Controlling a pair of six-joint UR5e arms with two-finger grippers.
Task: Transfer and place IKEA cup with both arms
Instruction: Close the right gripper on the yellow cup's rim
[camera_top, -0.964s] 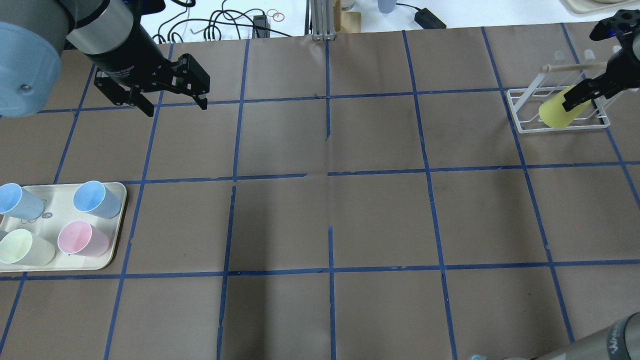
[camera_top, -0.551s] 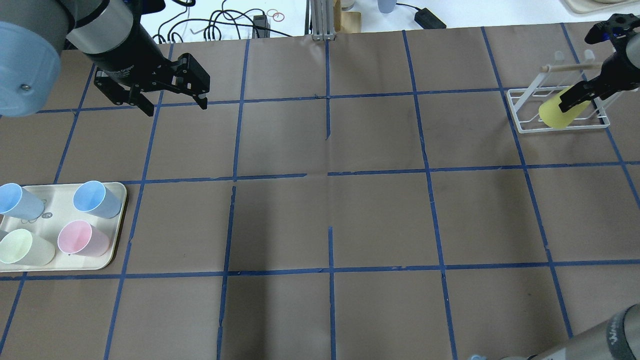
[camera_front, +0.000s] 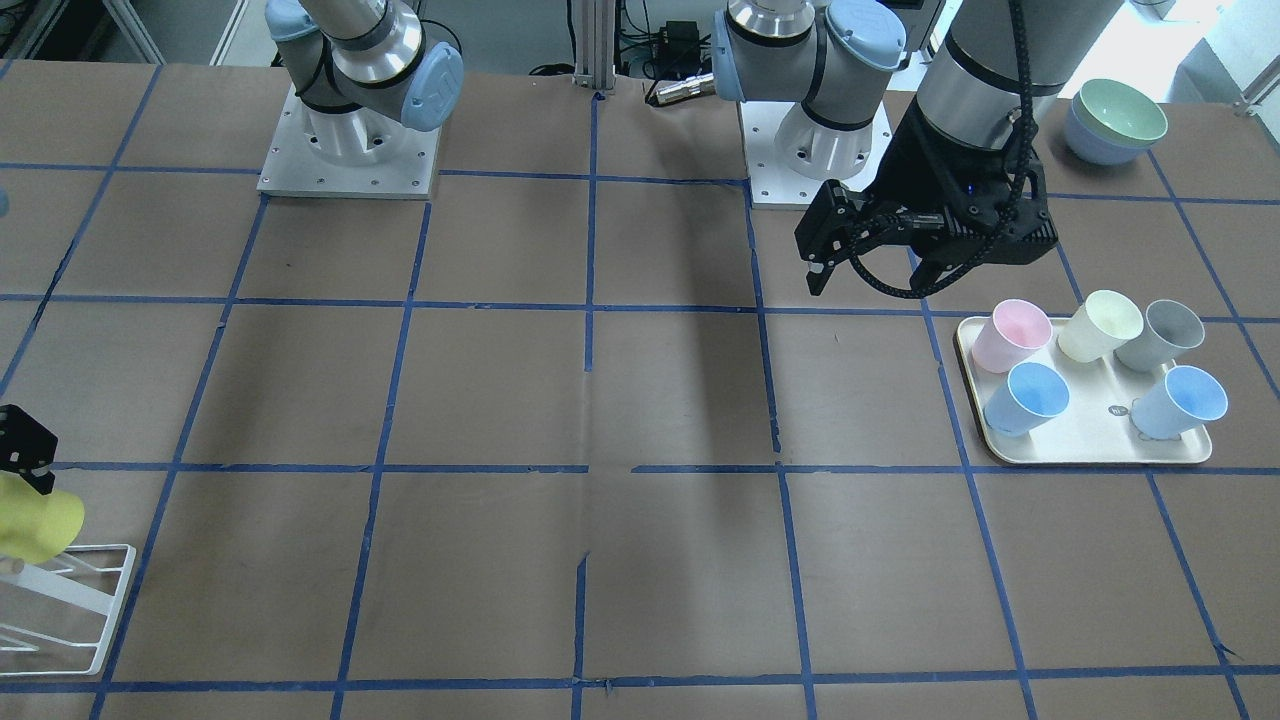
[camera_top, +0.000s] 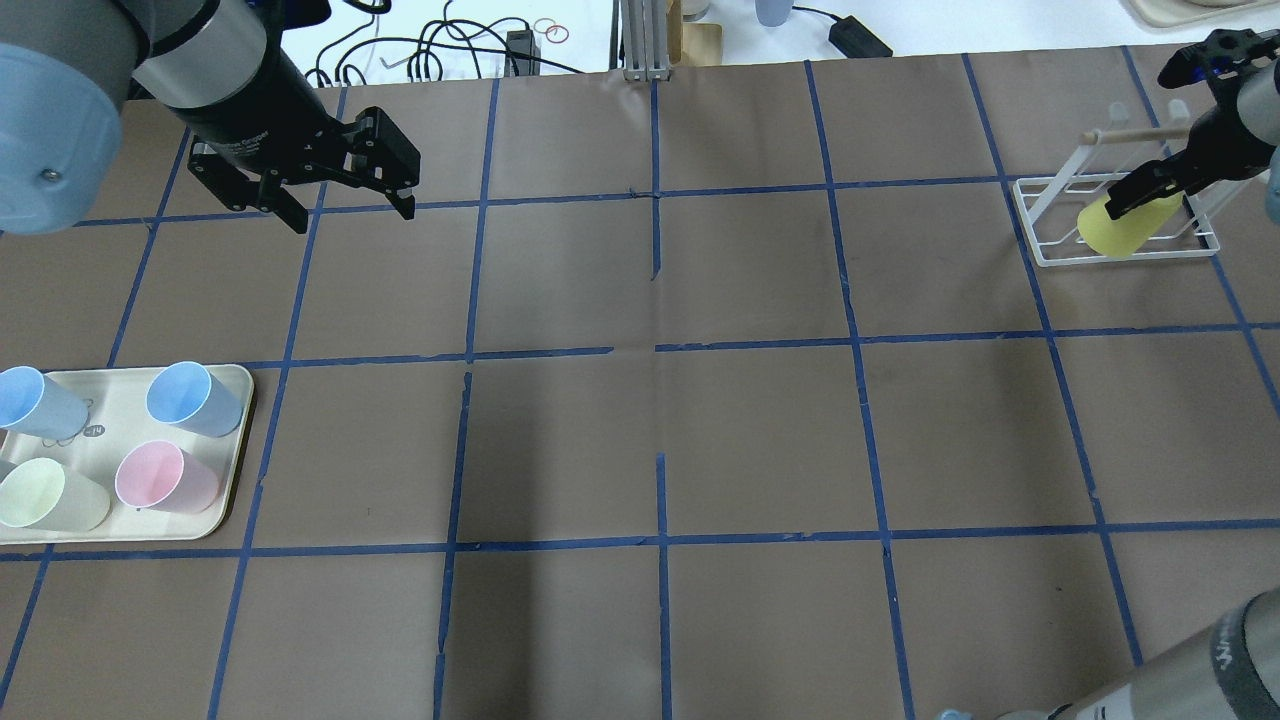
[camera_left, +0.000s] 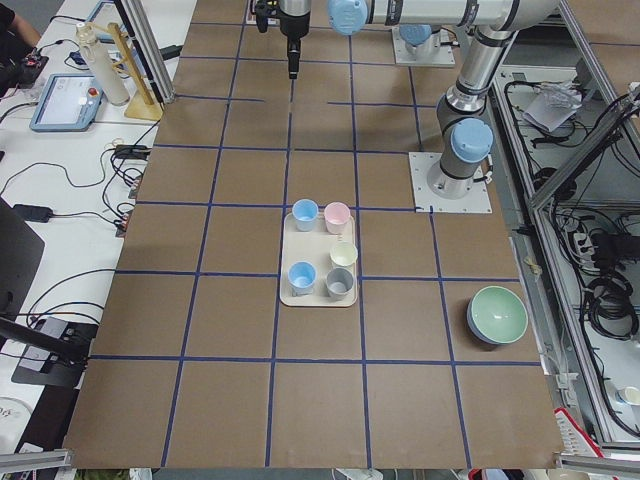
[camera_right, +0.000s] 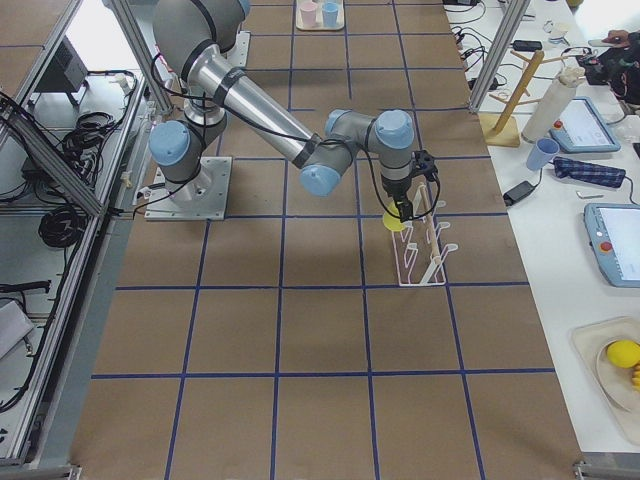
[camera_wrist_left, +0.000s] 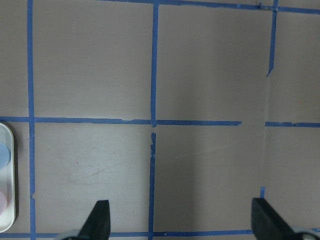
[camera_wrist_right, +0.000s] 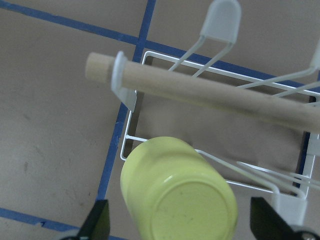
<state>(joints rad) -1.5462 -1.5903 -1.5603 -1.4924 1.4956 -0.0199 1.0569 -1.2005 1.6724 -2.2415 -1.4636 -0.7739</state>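
1. Overhead: the smooth, bright yellow plastic IKEA cup (camera_top: 1120, 228) leans on a white wire rack (camera_top: 1040, 215) at the far right of the tabletop (camera_top: 760, 430), which is brown paper taped into blue squares. The cup's long axis is tilted, with the wide mouth low and to the left. Its narrow base points up toward the right tool (camera_top: 1140, 192), just above it. At the far left the left tool (camera_top: 354, 218) hovers spread apart, holding nothing. Pastel tumblers stand on a cream tray (camera_top: 238, 470) at the near left.
2. Front-facing: the cup (camera_front: 35, 520) shows at the edge, over the rack (camera_front: 95, 600).
3. Left wrist: the fingers (camera_wrist_left: 100, 220) stand wide apart over bare paper.
4. Right wrist: the cup's flat round base (camera_wrist_right: 185, 200) faces the camera, beside a round wooden dowel (camera_wrist_right: 210, 92). The fingers (camera_wrist_right: 100, 220) stand clear on either side of the cup, so this tool is spread and not gripping.
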